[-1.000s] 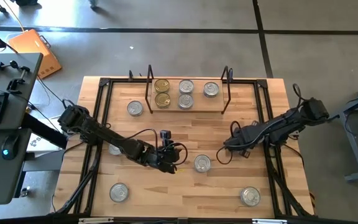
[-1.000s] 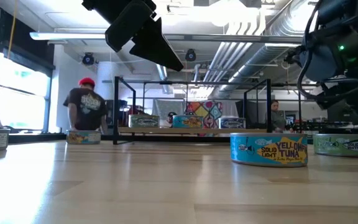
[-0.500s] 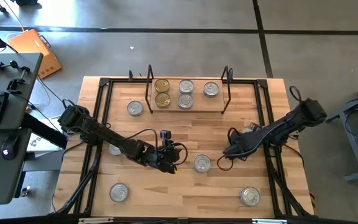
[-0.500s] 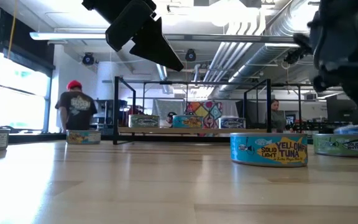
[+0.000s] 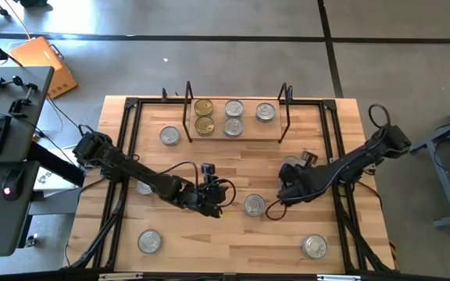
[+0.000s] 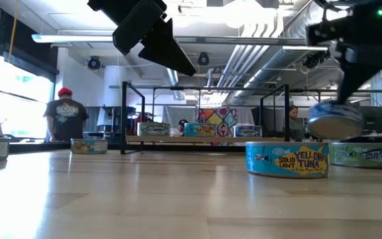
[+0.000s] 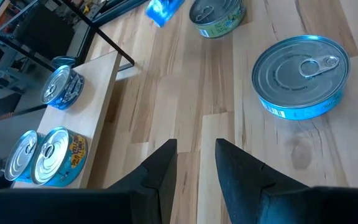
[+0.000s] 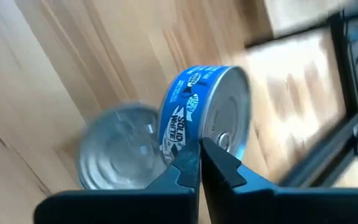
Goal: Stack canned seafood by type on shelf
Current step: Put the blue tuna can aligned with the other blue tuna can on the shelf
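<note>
The shelf (image 5: 237, 137) stands at the table's far edge and carries two gold-lidded tins (image 5: 203, 115) and three silver-lidded tins (image 5: 234, 117). More tins rest flat on the table: a yellowfin tuna tin (image 5: 254, 204) near the middle and others (image 5: 169, 136) (image 5: 149, 240) (image 5: 314, 246). My left gripper (image 7: 194, 163) hovers open just left of the yellowfin tin (image 7: 300, 74) and touches nothing. My right gripper (image 8: 201, 163) is right of the table's middle, shut on a blue-labelled tin (image 8: 204, 118), which also shows raised in the low view (image 6: 335, 119). My right gripper pinches the blue-labelled tin at its rim (image 8: 213, 144), one finger on the label side and one on the lid side. The tin is lifted clear of the table (image 6: 335, 119) and tilted on edge, lid turned sideways. Another silver-lidded tin (image 8: 120, 146) lies on the wood below it.
Black frame rails (image 5: 127, 156) run along the table's left and right sides. A green-labelled tin (image 6: 370, 154) sits behind the yellowfin tin (image 6: 287, 159). One tin (image 5: 144, 187) lies under my left arm. A person (image 6: 62, 116) walks in the room behind.
My right arm has moved toward the table's left and has lifted the blue-labelled tin clear of the wood; it now shows raised in the low view. The person in the background has walked to the left.
</note>
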### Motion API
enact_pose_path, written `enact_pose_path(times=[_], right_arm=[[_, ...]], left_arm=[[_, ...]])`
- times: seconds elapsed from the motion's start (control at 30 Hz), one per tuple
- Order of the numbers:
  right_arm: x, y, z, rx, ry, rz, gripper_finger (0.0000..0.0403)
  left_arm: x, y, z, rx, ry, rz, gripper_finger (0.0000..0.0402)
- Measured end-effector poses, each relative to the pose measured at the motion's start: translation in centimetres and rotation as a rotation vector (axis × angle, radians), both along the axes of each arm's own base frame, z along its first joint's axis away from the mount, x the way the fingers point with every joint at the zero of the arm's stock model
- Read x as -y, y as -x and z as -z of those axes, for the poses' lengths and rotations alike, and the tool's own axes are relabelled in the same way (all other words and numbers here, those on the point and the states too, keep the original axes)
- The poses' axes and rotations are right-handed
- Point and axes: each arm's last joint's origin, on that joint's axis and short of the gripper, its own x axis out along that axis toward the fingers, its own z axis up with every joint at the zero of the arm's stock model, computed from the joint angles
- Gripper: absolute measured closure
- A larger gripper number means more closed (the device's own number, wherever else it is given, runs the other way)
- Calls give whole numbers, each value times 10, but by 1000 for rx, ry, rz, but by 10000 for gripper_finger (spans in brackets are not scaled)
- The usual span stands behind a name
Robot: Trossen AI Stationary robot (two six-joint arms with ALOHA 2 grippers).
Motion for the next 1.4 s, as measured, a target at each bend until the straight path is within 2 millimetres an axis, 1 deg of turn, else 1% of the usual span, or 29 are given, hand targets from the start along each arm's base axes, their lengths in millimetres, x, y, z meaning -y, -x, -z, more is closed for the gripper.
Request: enact_pose_path(times=[0.17, 0.23, 0.33, 0.47, 0.57, 0.63, 0.73, 0.87, 0.93, 1.0, 1.13, 1.23, 1.33, 1.4], right_arm=[[3, -20, -2, 109, 46, -87, 401], [5, -30, 1, 128, 68, -113, 401], [10, -43, 4, 132, 57, -144, 402], [10, -51, 8, 109, -2, -211, 403], [7, -49, 9, 120, -13, -278, 394], [5, -48, 10, 147, -22, -313, 376], [7, -45, 16, 203, -44, -368, 332], [17, -50, 38, 320, -112, -497, 270], [24, -52, 50, 382, -125, -559, 250], [32, -55, 62, 441, -112, -571, 240], [40, -57, 77, 482, -80, -567, 237], [41, -58, 88, 441, -53, -571, 245], [42, -60, 100, 395, -28, -558, 265], [42, -61, 109, 367, -10, -534, 290]], left_arm=[[0, 0, 0, 0, 0, 0, 298], [0, 0, 0, 1, 0, 0, 298], [0, 0, 0, 1, 1, -1, 298], [0, 0, 0, 1, 2, -1, 298], [0, 0, 0, 1, 2, -1, 298], [0, 0, 0, 1, 3, 0, 298], [1, 0, 0, -8, 21, 20, 298], [2, 0, 1, -14, 36, 34, 298], [2, 0, 1, -14, 36, 35, 298], [2, 0, 1, -13, 36, 35, 298], [1, 0, 1, -14, 36, 34, 298], [1, 0, 1, -14, 36, 34, 298], [1, 0, 0, -11, 39, 33, 298], [1, 0, 0, -9, 44, 29, 298]])
